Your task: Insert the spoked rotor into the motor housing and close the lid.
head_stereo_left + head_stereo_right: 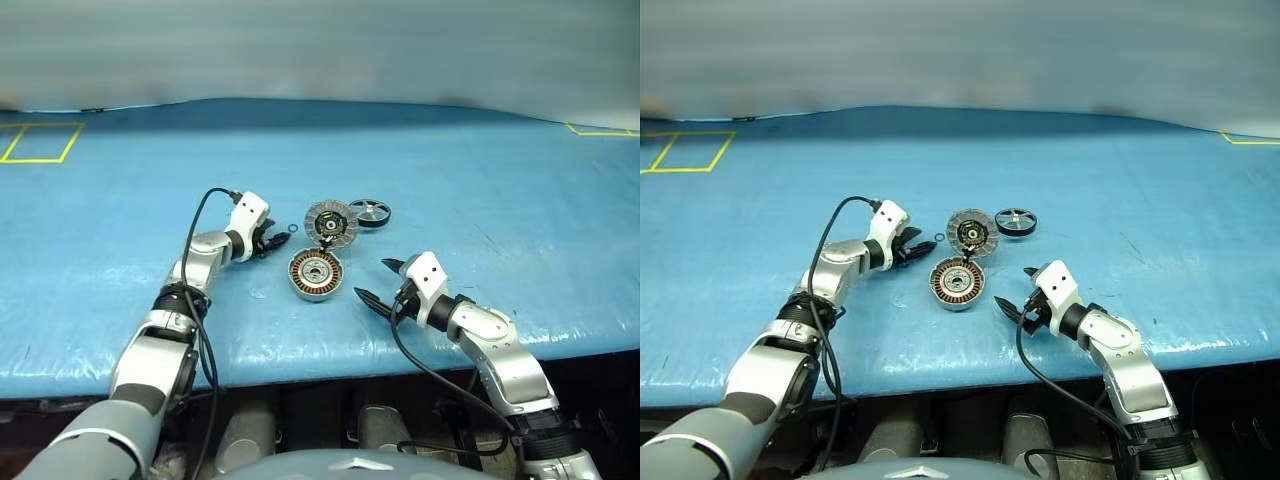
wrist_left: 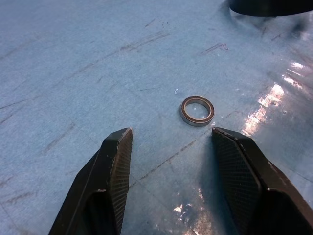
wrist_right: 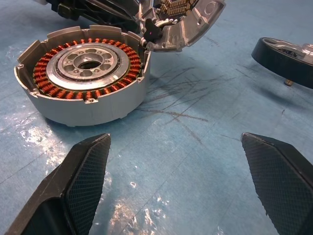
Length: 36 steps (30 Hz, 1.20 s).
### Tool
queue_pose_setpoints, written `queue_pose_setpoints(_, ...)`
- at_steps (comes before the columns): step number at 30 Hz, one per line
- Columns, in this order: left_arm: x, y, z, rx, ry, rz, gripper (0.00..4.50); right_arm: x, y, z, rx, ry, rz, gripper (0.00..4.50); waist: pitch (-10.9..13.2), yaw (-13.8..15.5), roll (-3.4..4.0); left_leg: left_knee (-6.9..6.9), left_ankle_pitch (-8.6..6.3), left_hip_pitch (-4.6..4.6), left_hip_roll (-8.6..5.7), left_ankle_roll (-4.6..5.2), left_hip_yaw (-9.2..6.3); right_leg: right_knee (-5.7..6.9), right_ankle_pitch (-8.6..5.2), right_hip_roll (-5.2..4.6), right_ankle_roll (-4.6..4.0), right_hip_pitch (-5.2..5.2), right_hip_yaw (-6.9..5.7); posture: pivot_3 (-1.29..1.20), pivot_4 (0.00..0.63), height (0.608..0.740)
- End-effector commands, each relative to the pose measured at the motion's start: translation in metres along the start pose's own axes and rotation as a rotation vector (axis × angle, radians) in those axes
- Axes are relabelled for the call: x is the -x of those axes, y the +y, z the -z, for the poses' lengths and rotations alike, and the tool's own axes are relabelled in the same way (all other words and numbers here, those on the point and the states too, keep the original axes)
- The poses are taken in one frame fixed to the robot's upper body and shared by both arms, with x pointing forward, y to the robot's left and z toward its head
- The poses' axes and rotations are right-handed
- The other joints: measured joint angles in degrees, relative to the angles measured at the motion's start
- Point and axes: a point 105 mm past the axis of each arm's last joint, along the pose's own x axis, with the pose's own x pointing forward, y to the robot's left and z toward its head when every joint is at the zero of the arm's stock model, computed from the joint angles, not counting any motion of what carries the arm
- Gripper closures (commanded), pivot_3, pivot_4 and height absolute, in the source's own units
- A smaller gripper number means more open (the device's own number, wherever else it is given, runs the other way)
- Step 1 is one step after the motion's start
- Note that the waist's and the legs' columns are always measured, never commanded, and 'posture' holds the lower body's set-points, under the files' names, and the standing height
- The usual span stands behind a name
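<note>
The motor housing (image 1: pixel 316 274) sits on the blue table with its copper windings facing up. Its lid (image 1: pixel 330 222) stands open behind it, joined at the rim, dark inner face showing. The spoked rotor (image 1: pixel 369 212), black-rimmed, lies flat just right of the lid. My left gripper (image 1: pixel 275 240) is left of the lid, open, with nothing between its fingers; a small metal ring (image 2: pixel 197 110) lies on the table just past its fingertips. My right gripper (image 3: pixel 175 139) is wide open and empty, a short way right of and nearer than the housing (image 3: pixel 85 73).
The blue table cover (image 1: pixel 480 200) spreads wide on all sides. Yellow tape marks (image 1: pixel 40 142) lie at the far left and far right corners. The table's front edge (image 1: pixel 330 365) runs just below both arms.
</note>
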Motion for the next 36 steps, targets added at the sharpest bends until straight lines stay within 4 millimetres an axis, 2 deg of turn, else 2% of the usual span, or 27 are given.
queue_pose_setpoints(1, -0.007, -0.003, -0.014, -0.023, -0.022, 0.006, 1.76, 0.0, -0.002, -0.011, 0.032, -0.038, -0.005, 0.0, 0.0, 0.1, 0.0, 0.0, 0.0, -0.01, 0.0, 0.0, 0.0, 0.0, 0.0, 0.0, 0.0, 0.0, 0.0, 0.0, 0.15, 0.74)
queue_pose_setpoints(6, -0.022, -0.005, -0.011, -0.011, 0.028, -0.044, 1.76, -0.001, -0.003, -0.014, 0.045, -0.039, -0.014, 0.0, 0.0, 0.2, -0.01, 0.05, -0.01, -0.03, -0.04, 0.04, -0.01, -0.01, 0.02, 0.0, 0.04, 0.02, 0.0, 0.0, 0.15, 0.74)
queue_pose_setpoints(13, -0.031, -0.008, -0.007, -0.003, 0.08, -0.066, 1.76, 0.001, -0.004, -0.013, 0.047, -0.037, -0.006, 0.0, 0.0, 0.1, -0.02, 0.07, -0.02, -0.02, -0.04, 0.07, 0.0, 0.0, 0.03, 0.0, 0.07, 0.04, 0.0, 0.0, 0.15, 0.74)
queue_pose_setpoints(16, -0.032, -0.011, 0.0, -0.011, 0.11, -0.041, 2.32, 0.002, -0.005, -0.013, 0.05, -0.037, 0.002, 0.0, 0.0, 0.1, -0.03, 0.1, -0.02, -0.01, -0.04, 0.07, -0.01, 0.0, 0.04, 0.0, 0.08, 0.06, 0.0, 0.0, 0.15, 0.74)
queue_pose_setpoints(19, -0.03, -0.011, 0.007, 0.014, 0.13, -0.036, 3.29, 0.003, -0.007, -0.013, 0.05, -0.039, 0.014, 0.0, 0.0, 0.0, -0.03, 0.12, -0.03, -0.01, -0.04, 0.07, 0.0, 0.0, 0.04, 0.0, 0.07, 0.07, 0.01, 0.0, 0.15, 0.74)
queue_pose_setpoints(21, -0.026, -0.01, 0.013, 0.029, 0.145, -0.027, 3.85, 0.003, -0.008, -0.012, 0.051, -0.04, 0.019, 0.0, 0.0, 0.0, -0.03, 0.13, -0.03, 0.0, -0.03, 0.07, 0.0, 0.01, 0.04, 0.0, 0.07, 0.07, 0.01, 0.0, 0.15, 0.74)
queue_pose_setpoints(25, -0.019, -0.004, 0.02, 0.012, 0.156, -0.039, 3.85, 0.001, -0.007, -0.012, 0.052, -0.041, 0.015, 0.0, -0.1, -0.4, 0.0, 0.13, -0.03, 0.02, -0.01, 0.07, 0.01, 0.02, 0.03, 0.0, 0.07, 0.06, 0.02, 0.0, 0.15, 0.74)
queue_pose_setpoints(30, -0.002, 0.01, 0.016, -0.01, 0.068, -0.089, 3.85, -0.001, -0.007, -0.015, 0.057, -0.054, 0.009, 0.0, -0.1, -1.2, 0.0, 0.12, -0.03, 0.07, 0.01, 0.07, 0.03, 0.04, 0.04, 0.0, 0.05, 0.07, 0.04, 0.0, 0.15, 0.74)
queue_pose_setpoints(33, 0.017, 0.01, 0.009, 0.006, -0.068, -0.065, 3.85, 0.0, -0.006, -0.016, 0.048, -0.073, -0.001, 0.0, -0.1, -1.9, 0.01, 0.1, -0.03, 0.09, 0.06, 0.06, 0.09, 0.06, 0.09, -0.02, -0.05, 0.01, 0.1, 0.0, 0.15, 0.74)
queue_pose_setpoints(36, 0.04, 0.0, 0.006, 0.011, -0.17, 0.006, 3.85, 0.001, -0.003, -0.016, 0.028, -0.089, -0.035, 0.0, -0.1, -1.8, 0.01, 0.04, -0.03, 0.07, 0.09, 0.03, 0.08, 0.07, 0.19, -0.06, -0.33, -0.04, 0.08, 0.0, 0.15, 0.74)
